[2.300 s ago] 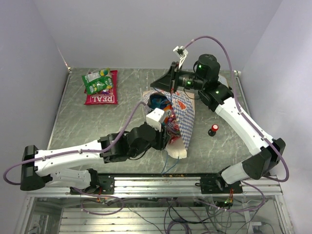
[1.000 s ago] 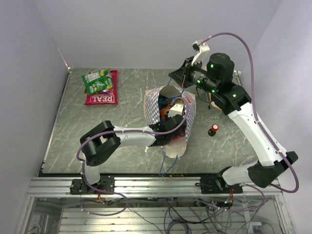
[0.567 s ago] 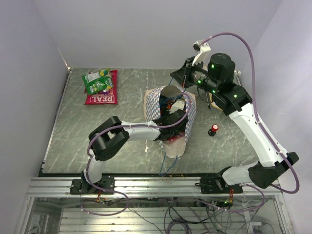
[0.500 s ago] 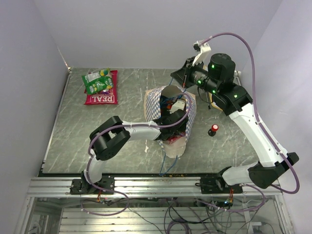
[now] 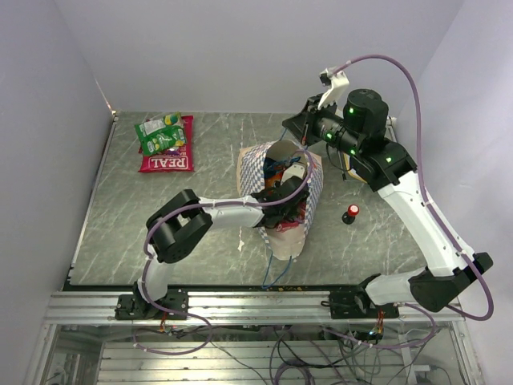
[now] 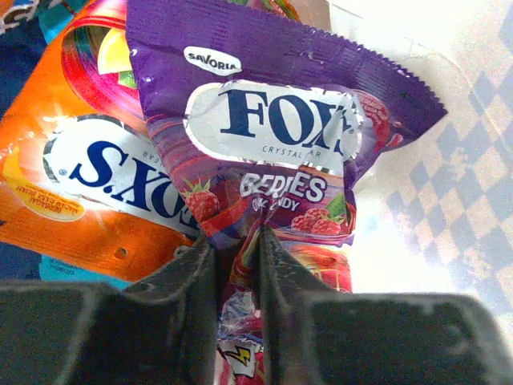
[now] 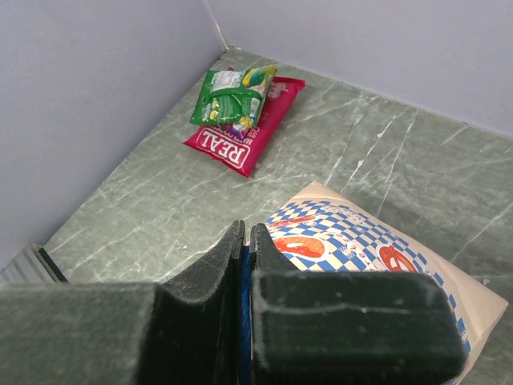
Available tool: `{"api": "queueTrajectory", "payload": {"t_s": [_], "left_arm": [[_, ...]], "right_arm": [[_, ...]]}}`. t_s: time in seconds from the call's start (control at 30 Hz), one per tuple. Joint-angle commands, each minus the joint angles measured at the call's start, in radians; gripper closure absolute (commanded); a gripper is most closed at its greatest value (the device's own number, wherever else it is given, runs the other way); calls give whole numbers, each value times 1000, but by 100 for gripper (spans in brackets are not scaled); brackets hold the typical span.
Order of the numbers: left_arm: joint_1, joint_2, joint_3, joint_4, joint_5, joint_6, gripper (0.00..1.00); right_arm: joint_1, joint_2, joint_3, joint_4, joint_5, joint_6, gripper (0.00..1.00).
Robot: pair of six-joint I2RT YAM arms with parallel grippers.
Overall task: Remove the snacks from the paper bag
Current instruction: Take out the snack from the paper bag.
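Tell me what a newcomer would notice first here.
The blue-and-white checkered paper bag sits mid-table, the left arm plunged into its mouth and the right hand pinching its blue cord handle. Inside, the left hand is shut on a purple candy bag lying over an orange packet. At the far left corner a green packet rests on a red packet.

Green marbled tabletop (image 5: 120, 208) enclosed by plain lilac walls (image 5: 240, 56), evenly lit
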Motion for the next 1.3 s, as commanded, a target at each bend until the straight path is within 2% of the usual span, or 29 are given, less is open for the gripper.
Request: {"api": "queueTrajectory", "payload": {"t_s": [0.0,0.1,0.33,0.73,0.93,1.27], "left_arm": [[5,-45,-5,-101,38,-32,76],[5,-79,2,-133,64,-36,84],[5,-161,14,-209,108,-28,93],[11,-286,79,-318,2,35,93],[34,-320,135,-338,30,67,93],[43,-458,142,-404,144,78,93]], "right_arm": [[-3,-34,-14,66,-3,1,100],[-2,-41,-36,82,2,1,100],[-3,-34,-29,82,20,-21,100],[-4,-32,-25,92,43,-28,100],[-4,-36,-22,90,73,-40,100],[-4,-16,2,101,85,-70,100]]}}
